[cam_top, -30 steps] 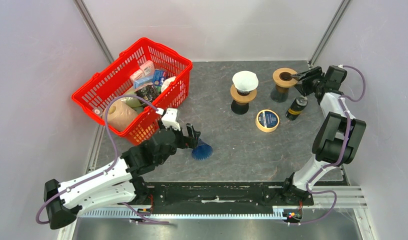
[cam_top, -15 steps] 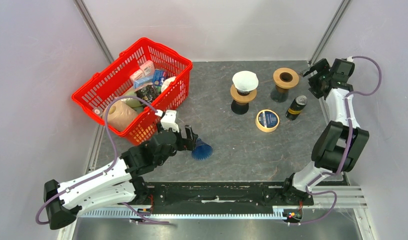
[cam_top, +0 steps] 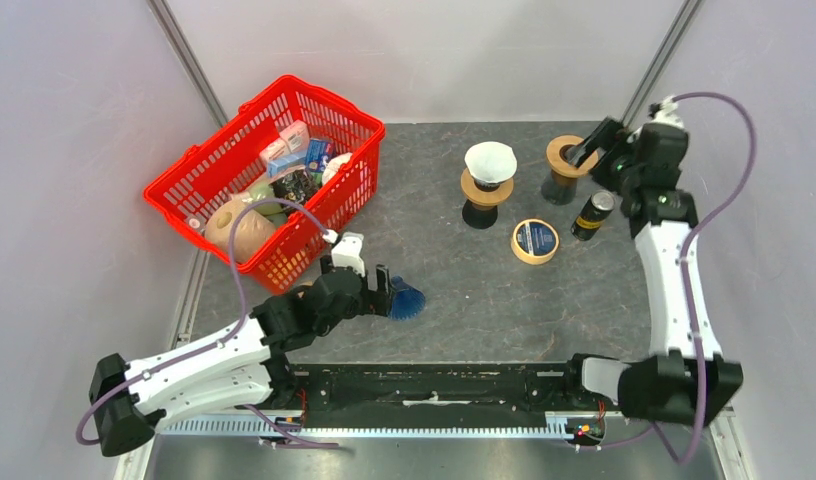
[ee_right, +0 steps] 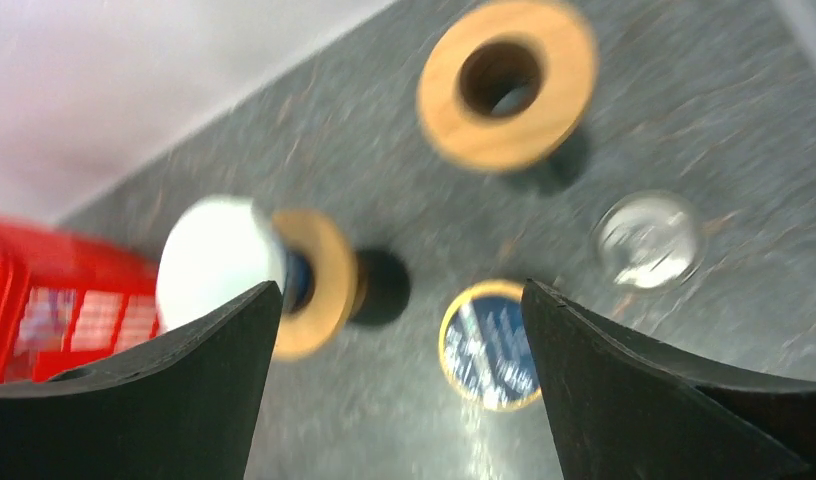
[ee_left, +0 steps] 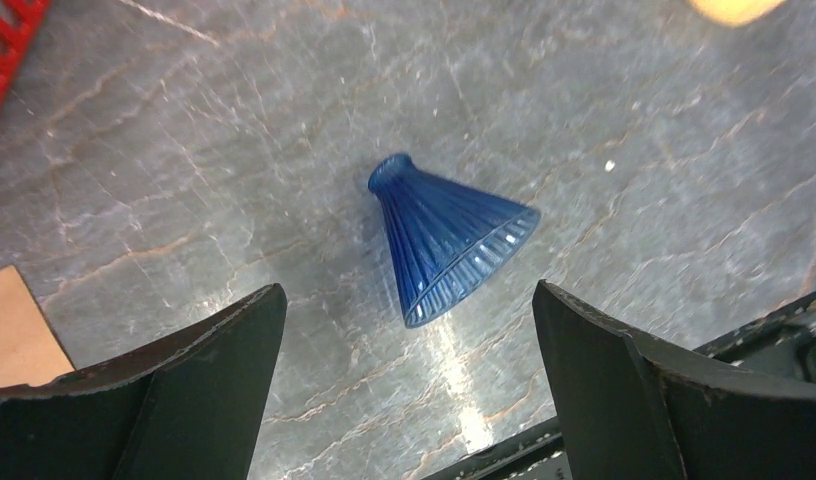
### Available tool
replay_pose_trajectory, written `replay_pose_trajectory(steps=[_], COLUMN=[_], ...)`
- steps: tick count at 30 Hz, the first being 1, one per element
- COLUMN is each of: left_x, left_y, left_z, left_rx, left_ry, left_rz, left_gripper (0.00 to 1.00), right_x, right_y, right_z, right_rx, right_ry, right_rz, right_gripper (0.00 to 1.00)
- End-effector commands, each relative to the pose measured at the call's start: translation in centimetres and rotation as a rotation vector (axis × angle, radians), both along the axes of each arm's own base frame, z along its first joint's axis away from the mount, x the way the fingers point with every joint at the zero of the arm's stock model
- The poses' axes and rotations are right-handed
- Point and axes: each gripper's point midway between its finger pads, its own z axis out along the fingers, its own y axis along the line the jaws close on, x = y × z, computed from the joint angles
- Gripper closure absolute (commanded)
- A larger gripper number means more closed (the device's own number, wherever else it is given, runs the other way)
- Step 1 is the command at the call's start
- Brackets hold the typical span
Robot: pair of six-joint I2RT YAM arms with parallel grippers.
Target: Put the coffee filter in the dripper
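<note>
Two labels, on the round tin (cam_top: 535, 240) and the dark can (cam_top: 592, 214), were too small to read. The white paper coffee filter (cam_top: 490, 160) sat atop a wooden-ringed stand (cam_top: 486, 190). The ribbed blue dripper (ee_left: 446, 238) lay sideways before the left gripper (cam_top: 383, 289), spread wide and empty. The right gripper (ee_right: 401, 288) gaped empty too.

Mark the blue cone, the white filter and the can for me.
blue cone (ee_left: 449, 240), left wrist view, middle of its ribbed side.
white filter (cam_top: 490, 160), top external view, centre of its open mouth.
can (cam_top: 594, 213), top external view, middle of its dark side.
</note>
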Motion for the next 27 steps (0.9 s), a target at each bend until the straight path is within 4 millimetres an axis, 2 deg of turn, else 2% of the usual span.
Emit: replay_pose_trajectory(steps=[1,4,7,10,15,18,24,27], left_x=[-0.4,-0.7,-1.7,-2.1,-0.9,-0.9,0.4,0.9], left_y=[-1.9,-3.4,-5.2,-5.5,-4.4,-4.8,-4.4,-4.7], left_z=[-1.7,-3.1,-4.5,-6.2,-8.0,-8.4,-8.7,-8.6], left_rx=[0.026,0.057,0.078,0.119,0.188,0.186,0.198,0.186], left_ry=[0.024,0.051,0.089,0.124,0.102,0.105,0.084,0.067], left_rz=[-0.105,-0.188,-0.313,-0.356,-0.289,-0.303,-0.221,-0.203], left_gripper=[0.0,0.02,0.07,0.13,0.23,0.36,0.52,0.57], right_x=[-5.3,-7.5,-8.8,-9.5,-9.8,-9.8,-10.1,-10.2], right_y=[3.0,3.9,4.4,4.9,5.6,6.0,6.2,6.2], right_z=[-2.1,-3.9,-5.8,-6.8,-6.7,-6.5,-6.8,-6.8], right_rx=[-0.066,-0.045,-0.039,-0.029,-0.005,0.007,0.007,0.002], right_ry=[0.052,0.061,0.103,0.13,0.118,0.109,0.108,0.107], right_rz=[0.04,0.063,0.093,0.12,0.152,0.173,0.184,0.186], right_gripper=[0.03,0.03,0.03,0.03,0.03,0.03,0.03,0.03])
